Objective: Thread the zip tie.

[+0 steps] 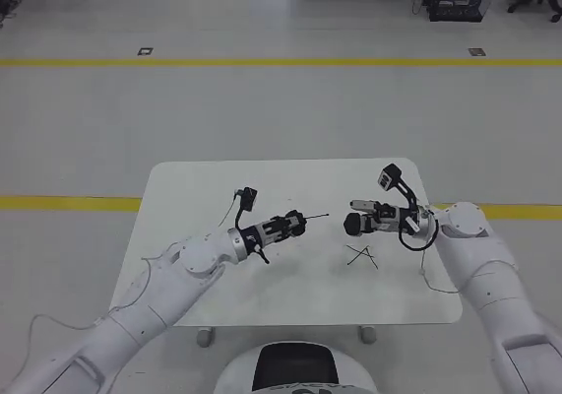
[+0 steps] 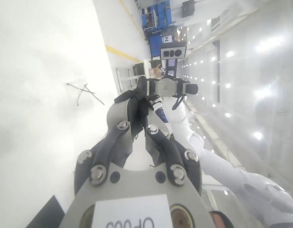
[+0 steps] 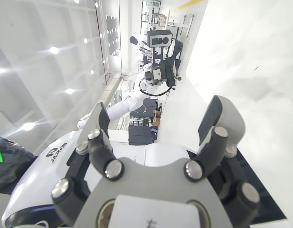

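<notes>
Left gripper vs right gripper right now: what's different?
The left gripper is shut on a zip tie; the right gripper is open and empty. The loose zip ties lie nearer the right gripper than the left gripper. Both hang above the table, tips facing each other.

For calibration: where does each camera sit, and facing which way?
Top view: overhead, facing down at the table; both arms show.
Left wrist view: wrist-mounted, past the left gripper, shut on the zip tie, toward the right gripper.
Right wrist view: wrist-mounted, past the open right gripper toward the left gripper.
Top and left wrist views share the loose zip ties.
</notes>
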You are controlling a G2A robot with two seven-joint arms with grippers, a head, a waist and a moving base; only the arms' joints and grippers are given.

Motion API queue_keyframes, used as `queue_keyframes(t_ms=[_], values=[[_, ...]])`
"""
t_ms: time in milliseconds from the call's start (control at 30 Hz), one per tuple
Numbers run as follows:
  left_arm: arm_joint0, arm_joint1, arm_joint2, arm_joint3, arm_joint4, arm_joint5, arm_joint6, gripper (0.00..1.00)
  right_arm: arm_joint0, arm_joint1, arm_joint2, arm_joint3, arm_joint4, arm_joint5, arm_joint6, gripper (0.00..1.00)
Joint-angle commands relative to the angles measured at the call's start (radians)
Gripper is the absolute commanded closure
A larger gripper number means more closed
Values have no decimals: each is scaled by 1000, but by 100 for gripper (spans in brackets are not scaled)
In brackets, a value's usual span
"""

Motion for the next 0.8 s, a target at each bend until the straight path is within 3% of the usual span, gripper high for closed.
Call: queue_keyframes(t_ms=[0,67,333,433,600,767], values=[[-3,-4,2,15,-21,-6,-16,100,8,-6,-17,8,1,0,0,0],[-20,-7,6,28,22,-15,-14,100,12,-11,-32,15,19,0,0,0],[-18,-8,5,26,26,-8,-12,100,2,-11,-32,10,24,10,-19,0],[-12,-10,-3,29,-32,-32,-74,100,-5,-11,-38,19,79,11,0,0],[-18,-8,-15,51,-99,-36,-205,100,12,1,-121,18,159,0,0,0],[-25,-9,-19,65,-111,-36,-249,100,47,19,-200,31,210,0,0,0]])
